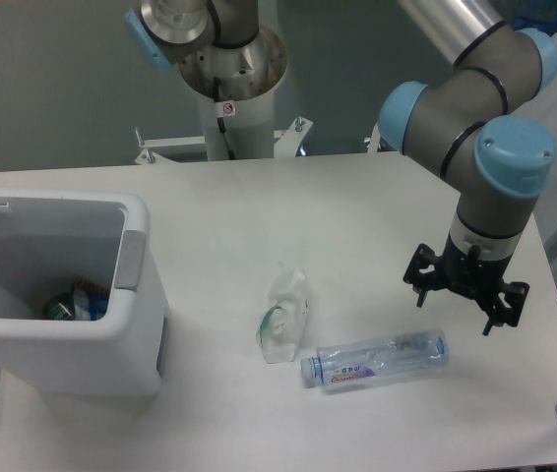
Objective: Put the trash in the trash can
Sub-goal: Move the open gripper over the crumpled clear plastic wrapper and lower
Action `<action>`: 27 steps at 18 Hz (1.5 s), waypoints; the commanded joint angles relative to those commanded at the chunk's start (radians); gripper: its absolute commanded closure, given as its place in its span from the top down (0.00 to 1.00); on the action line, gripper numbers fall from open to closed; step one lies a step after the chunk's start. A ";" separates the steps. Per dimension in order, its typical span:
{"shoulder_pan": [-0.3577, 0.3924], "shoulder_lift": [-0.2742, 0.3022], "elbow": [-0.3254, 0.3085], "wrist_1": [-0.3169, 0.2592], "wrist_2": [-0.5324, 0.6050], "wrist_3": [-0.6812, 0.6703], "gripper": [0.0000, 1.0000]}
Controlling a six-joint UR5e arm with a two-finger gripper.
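The gripper point(465, 300) hovers with fingers apart and empty well above and a little behind and right of the right end of the bottle point(374, 359) lying on the worktop point(288, 206), wrapper point(282, 317) beside it, open bin point(57, 295) far left.

Evenly lit indoor scene from a fixed camera, slightly soft in focus and a little grainy.

Light falls from above, bright and diffuse, on the white worktop point(357, 216); shadows are faint and soft-edged, a pale one under the water bottle point(375, 360) and a darker one at the base of the trash can point(131, 295); the bin's inside is shaded grey; dull highlights show on the metal arm point(475, 108); the back wall is a dim grey-green; the clear wrapper point(281, 317) looks blurry, with its edges hard to trace; no strong glare.
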 joint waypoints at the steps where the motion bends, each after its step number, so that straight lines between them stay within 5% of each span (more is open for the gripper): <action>1: -0.002 0.002 -0.009 0.003 0.000 -0.003 1.00; 10: -0.066 0.057 -0.144 0.023 -0.011 -0.104 1.00; 13: -0.069 0.067 -0.238 0.161 -0.008 -0.185 1.00; 27: -0.178 0.123 -0.411 0.158 -0.003 -0.259 1.00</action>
